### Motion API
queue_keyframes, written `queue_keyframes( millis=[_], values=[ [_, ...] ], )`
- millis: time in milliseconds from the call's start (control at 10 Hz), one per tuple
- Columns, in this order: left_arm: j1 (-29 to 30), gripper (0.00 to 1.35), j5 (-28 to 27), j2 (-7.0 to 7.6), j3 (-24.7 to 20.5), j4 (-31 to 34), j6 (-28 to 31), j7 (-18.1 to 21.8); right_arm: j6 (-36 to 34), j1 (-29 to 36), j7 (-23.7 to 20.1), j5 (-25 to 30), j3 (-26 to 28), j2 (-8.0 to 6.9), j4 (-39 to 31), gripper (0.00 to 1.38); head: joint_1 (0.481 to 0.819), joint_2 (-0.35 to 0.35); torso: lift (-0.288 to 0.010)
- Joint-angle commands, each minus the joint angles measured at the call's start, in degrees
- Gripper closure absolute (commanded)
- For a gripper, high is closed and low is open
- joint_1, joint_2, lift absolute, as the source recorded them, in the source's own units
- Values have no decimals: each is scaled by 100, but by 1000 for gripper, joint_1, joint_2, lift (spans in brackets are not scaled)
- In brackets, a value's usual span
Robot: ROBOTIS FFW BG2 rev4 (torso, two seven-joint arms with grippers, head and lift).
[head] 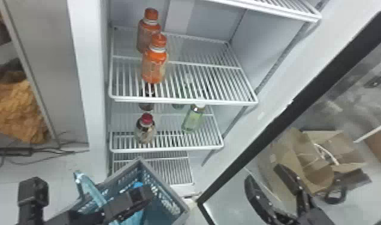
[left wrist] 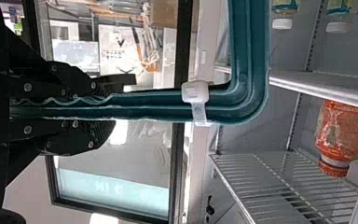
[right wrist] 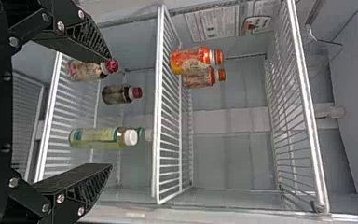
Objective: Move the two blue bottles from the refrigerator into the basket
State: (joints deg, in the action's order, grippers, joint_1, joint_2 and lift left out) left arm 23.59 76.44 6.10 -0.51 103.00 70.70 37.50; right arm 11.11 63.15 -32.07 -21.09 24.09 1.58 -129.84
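Observation:
My left gripper (head: 130, 201) is at the basket (head: 164, 190) below the fridge shelves. In the left wrist view, the left gripper (left wrist: 114, 106) is shut on the teal basket handle (left wrist: 144, 106). Inside the basket lies something bright blue (head: 137, 185), partly covered by the left gripper; I cannot tell its full shape. My right gripper (head: 262, 174) stands apart at the right, in front of the open door. In the right wrist view, the right gripper (right wrist: 110, 111) has its fingers wide apart with nothing held, facing the shelves.
Orange bottles (head: 154, 64) stand on the upper wire shelf (head: 205, 85). Below it are red-capped dark bottles (head: 146, 131) and green bottles (head: 193, 119), one with a white cap. The glass door's black frame (head: 276, 122) runs along the right. A cardboard box (head: 315, 158) shows beyond the glass.

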Motion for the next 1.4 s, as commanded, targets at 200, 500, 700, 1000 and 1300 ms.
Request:
queue_keyframes(
  millis=[200, 500, 700, 1000, 1300],
  values=[
    [32, 1202, -11, -21, -75, 0, -11, 3, 169, 364, 60, 212, 334, -163, -340, 268, 695, -350, -10],
    [32, 1202, -11, -30, -75, 0, -11, 3, 253, 350, 78, 155, 334, -163, -101, 268, 695, -350, -10],
    [32, 1202, -34, -47, -86, 0, -11, -6, 295, 350, 78, 87, 311, -163, -45, 268, 695, -350, -10],
    [32, 1202, -46, -47, -86, 0, 17, -15, 295, 308, 78, 18, 277, -163, 25, 268, 695, -350, -10],
    [32, 1202, -68, -47, -86, 0, 45, -24, 295, 265, 78, 18, 265, -163, 81, 268, 695, -350, -10]
  ],
)
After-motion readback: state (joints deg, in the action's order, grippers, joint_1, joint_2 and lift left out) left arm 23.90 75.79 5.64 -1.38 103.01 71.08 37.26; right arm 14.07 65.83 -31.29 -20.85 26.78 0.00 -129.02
